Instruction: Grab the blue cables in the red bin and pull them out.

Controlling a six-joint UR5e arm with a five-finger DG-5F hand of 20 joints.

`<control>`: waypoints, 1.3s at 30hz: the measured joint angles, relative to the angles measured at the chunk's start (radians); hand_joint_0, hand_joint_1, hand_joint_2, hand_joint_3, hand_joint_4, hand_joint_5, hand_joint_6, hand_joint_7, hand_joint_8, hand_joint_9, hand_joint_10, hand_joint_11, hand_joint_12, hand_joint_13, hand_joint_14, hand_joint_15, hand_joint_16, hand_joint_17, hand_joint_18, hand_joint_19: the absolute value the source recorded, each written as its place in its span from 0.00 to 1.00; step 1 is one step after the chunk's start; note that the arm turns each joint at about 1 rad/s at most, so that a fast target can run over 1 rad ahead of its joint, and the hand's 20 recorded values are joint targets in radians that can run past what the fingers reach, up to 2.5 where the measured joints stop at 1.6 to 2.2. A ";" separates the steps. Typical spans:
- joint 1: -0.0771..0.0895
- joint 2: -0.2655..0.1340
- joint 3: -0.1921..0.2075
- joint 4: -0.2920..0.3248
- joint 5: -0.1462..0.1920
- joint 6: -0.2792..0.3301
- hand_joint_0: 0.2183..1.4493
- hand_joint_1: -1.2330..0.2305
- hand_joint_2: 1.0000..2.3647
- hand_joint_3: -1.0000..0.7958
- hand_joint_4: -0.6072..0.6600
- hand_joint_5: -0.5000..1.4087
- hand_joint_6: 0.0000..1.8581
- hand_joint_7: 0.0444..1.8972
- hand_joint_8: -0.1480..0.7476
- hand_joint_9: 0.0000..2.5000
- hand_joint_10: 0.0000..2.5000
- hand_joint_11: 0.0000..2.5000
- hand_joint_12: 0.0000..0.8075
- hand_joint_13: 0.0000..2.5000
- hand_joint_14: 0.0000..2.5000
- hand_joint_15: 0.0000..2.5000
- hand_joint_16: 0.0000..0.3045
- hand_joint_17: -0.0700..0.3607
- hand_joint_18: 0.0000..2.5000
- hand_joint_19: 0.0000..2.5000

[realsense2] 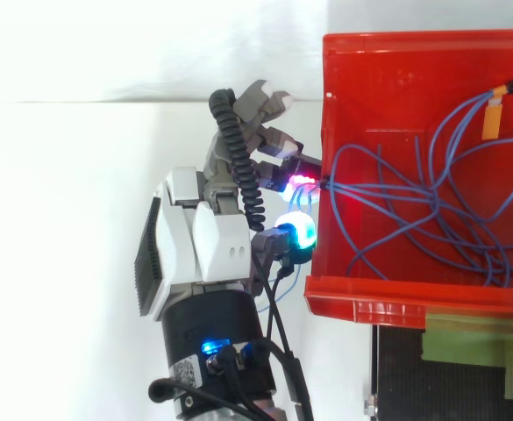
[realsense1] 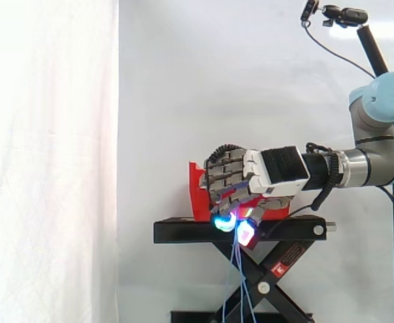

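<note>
A red bin [realsense2: 388, 79] stands on a black stand [realsense1: 183, 231], with a tangle of thin blue cables [realsense2: 431, 215] lying inside it. My hand [realsense2: 208, 250] is just outside the bin's left wall, its fingers curled and pinching some of the cables where they cross over the wall near the glowing fingertips [realsense2: 298, 232]. In the side view my hand [realsense1: 250, 176] is in front of the bin [realsense1: 198, 192], and strands of blue cable [realsense1: 238, 282] hang from its fingertips down past the stand.
One cable carries an orange tag [realsense2: 495, 110] near the bin's far corner. The stand's scissor legs [realsense1: 271, 269] are below. A camera on a dark pole [realsense1: 341, 15] stands at the upper right. A white curtain hangs behind.
</note>
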 measured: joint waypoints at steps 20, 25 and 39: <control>-0.001 0.000 -0.001 -0.014 0.000 0.003 0.42 0.23 0.00 0.00 0.55 0.70 0.03 0.40 0.45 0.33 0.01 0.46 0.45 0.25 0.01 0.22 0.15 0.40 0.17 0.16; -0.003 0.000 -0.001 -0.016 -0.001 0.001 0.42 0.23 0.00 0.00 0.55 0.70 0.01 0.41 0.45 0.33 0.01 0.46 0.45 0.25 0.01 0.22 0.15 0.40 0.17 0.16; -0.010 0.000 0.000 -0.015 -0.004 0.001 0.42 0.23 0.00 0.00 0.54 0.71 0.04 0.41 0.45 0.33 0.01 0.46 0.45 0.25 0.01 0.22 0.15 0.40 0.17 0.16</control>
